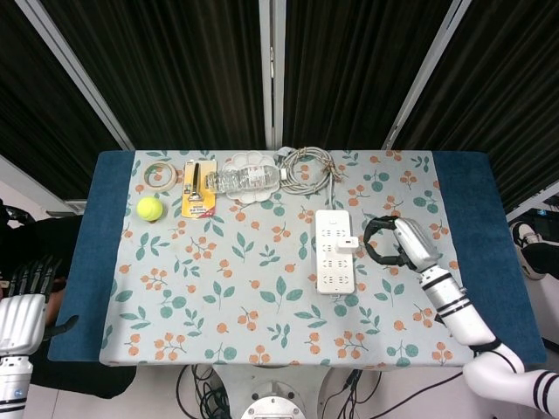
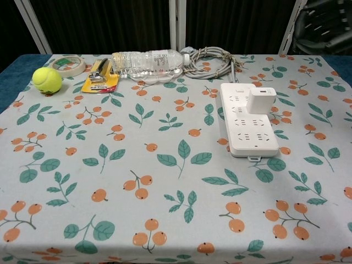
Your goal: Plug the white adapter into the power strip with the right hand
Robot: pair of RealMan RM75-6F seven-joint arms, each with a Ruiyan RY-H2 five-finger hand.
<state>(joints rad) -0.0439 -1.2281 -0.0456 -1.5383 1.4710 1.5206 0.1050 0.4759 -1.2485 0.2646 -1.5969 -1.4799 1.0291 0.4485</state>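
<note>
The white adapter [image 1: 348,244] [image 2: 260,100] stands plugged into the right side of the white power strip [image 1: 332,262] [image 2: 246,132], which lies right of the table's middle. My right hand [image 1: 393,243] hovers to the right of the strip, apart from it, its dark fingers curved in a loose ring around nothing. The chest view catches only a dark part of that hand [image 2: 324,25] in the top right corner. My left hand [image 1: 22,305] hangs off the table's left edge, fingers stretched out, holding nothing.
Along the far edge lie a tape roll [image 1: 158,175], a yellow stapler pack [image 1: 199,188], a clear bottle [image 1: 247,180] on a white plate, and a coiled cable [image 1: 307,166]. A tennis ball [image 1: 149,208] sits at the far left.
</note>
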